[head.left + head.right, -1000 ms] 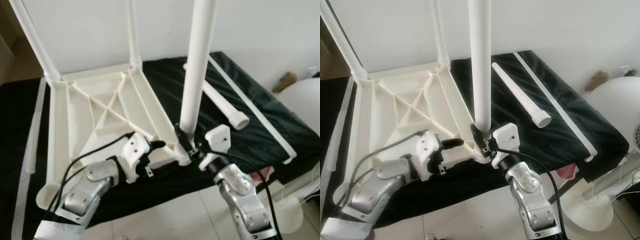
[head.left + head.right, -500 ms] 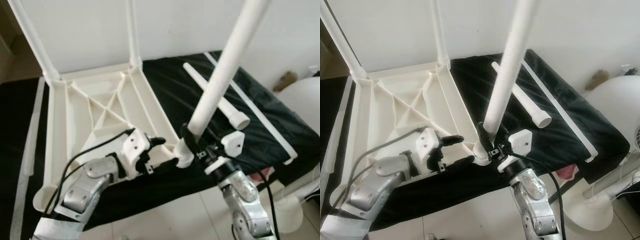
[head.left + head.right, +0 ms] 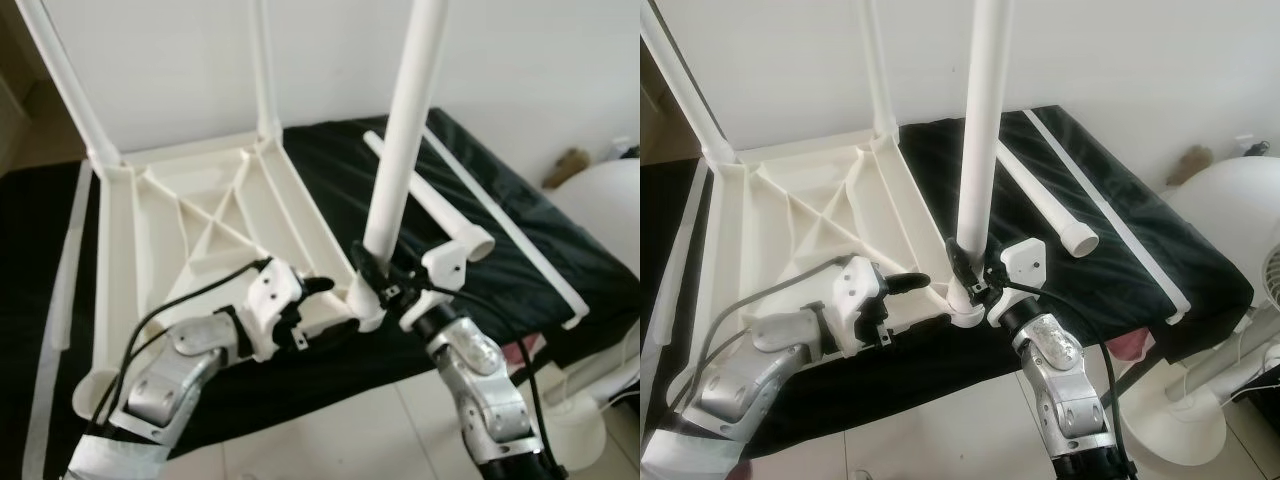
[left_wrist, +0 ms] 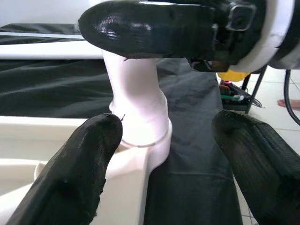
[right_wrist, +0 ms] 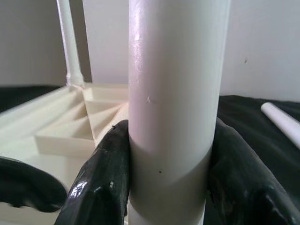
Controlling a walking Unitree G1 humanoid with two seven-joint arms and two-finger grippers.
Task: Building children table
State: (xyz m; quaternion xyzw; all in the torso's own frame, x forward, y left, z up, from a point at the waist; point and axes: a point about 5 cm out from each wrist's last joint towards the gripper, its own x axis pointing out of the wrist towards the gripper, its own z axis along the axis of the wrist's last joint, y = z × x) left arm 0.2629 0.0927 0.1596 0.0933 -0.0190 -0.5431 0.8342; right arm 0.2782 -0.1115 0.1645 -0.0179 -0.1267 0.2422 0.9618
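Note:
The white children's table top (image 3: 200, 210) lies upside down on a black cloth, with two legs (image 3: 65, 70) (image 3: 262, 60) standing at its far corners. A third white leg (image 3: 400, 150) stands almost upright in the near right corner socket (image 4: 140, 140). My right gripper (image 3: 375, 280) is shut on this leg just above the socket; its fingers (image 5: 105, 183) press both sides of the tube (image 5: 176, 93). My left gripper (image 3: 322, 306) is open at the same corner, with the socket just beyond its spread fingertips (image 4: 70, 178).
A loose white leg (image 3: 440, 205) and a long white strip (image 3: 510, 220) lie on the cloth to the right. Another white strip (image 3: 68, 260) runs along the table's left side. A white fan (image 3: 1230, 230) stands at the right, with tiled floor below the cloth's front edge.
Half a second ago the held leg leaned to the right. It now stands nearly upright in the socket, and my right gripper has swung back with it. My left gripper has stayed put.

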